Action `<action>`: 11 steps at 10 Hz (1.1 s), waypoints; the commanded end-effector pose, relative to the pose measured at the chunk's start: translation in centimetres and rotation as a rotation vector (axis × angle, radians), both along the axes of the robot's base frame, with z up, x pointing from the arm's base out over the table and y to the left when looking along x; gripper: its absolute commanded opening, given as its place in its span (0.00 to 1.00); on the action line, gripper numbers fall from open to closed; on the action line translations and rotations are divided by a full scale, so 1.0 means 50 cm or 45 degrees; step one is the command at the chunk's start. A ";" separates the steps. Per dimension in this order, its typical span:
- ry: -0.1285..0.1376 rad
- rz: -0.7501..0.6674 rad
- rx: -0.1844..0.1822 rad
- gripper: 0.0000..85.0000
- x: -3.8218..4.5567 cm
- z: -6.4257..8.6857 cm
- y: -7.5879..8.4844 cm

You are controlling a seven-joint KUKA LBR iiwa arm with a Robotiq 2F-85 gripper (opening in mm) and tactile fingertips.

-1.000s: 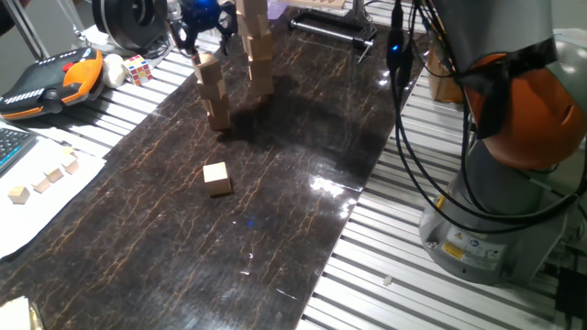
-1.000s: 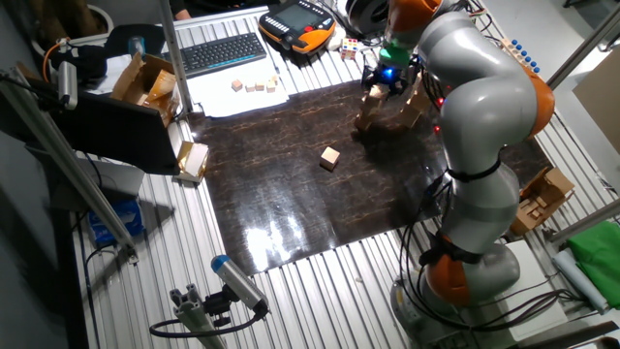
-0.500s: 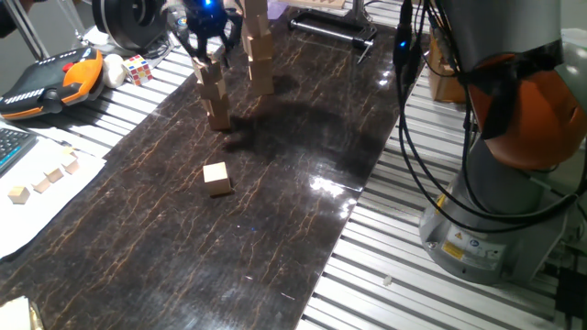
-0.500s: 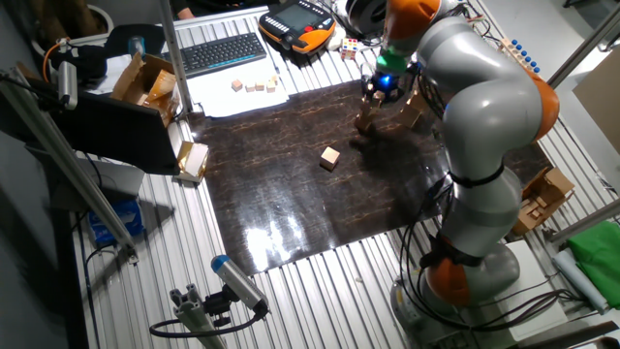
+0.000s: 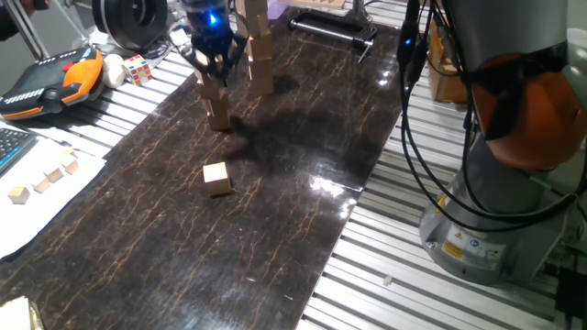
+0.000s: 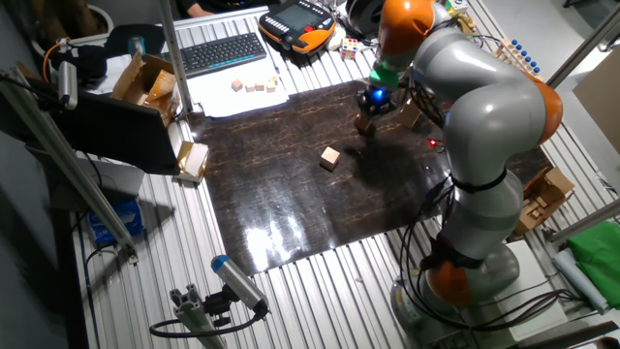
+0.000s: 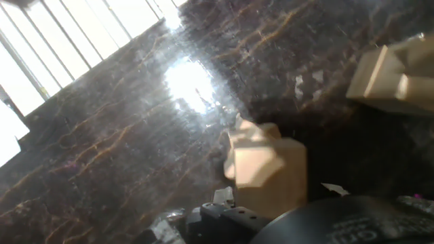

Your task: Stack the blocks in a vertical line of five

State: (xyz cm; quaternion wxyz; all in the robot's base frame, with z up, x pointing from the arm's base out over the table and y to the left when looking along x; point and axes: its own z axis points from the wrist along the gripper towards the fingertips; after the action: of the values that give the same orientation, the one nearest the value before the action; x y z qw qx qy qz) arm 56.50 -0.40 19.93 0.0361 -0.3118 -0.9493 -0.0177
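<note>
A short stack of pale wooden blocks [image 5: 218, 108] stands at the far left of the dark mat [image 5: 275, 211], and it also shows in the other fixed view as a stack [image 6: 364, 124]. My gripper [image 5: 215, 75] is down over its top, shut. In the hand view that top block [image 7: 263, 168] fills the middle, right under the hand. A taller stack of blocks [image 5: 260, 57] rises just behind and to the right, and shows as a stack [image 7: 392, 73] in the hand view. One loose block [image 5: 216, 178] lies alone on the mat, nearer the front [image 6: 331, 157].
A Rubik's cube [image 5: 138, 69] and an orange pendant [image 5: 55, 78] sit left of the mat. Tiny pale cubes [image 5: 44, 181] lie on white paper. Black cables [image 5: 411, 101] hang by the arm's base [image 5: 495, 202]. A keyboard [image 6: 223, 53] lies at the back.
The gripper has come down from above the short stack until its shut fingers are at the top of the stack. The blocks have not moved.
</note>
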 end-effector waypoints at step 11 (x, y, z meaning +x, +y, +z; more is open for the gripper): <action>-0.002 0.328 0.022 0.01 0.000 0.000 0.000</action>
State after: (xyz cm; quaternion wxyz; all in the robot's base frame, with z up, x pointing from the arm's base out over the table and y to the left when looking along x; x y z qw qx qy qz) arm 56.49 -0.35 19.89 0.0404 -0.1874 -0.9812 -0.0225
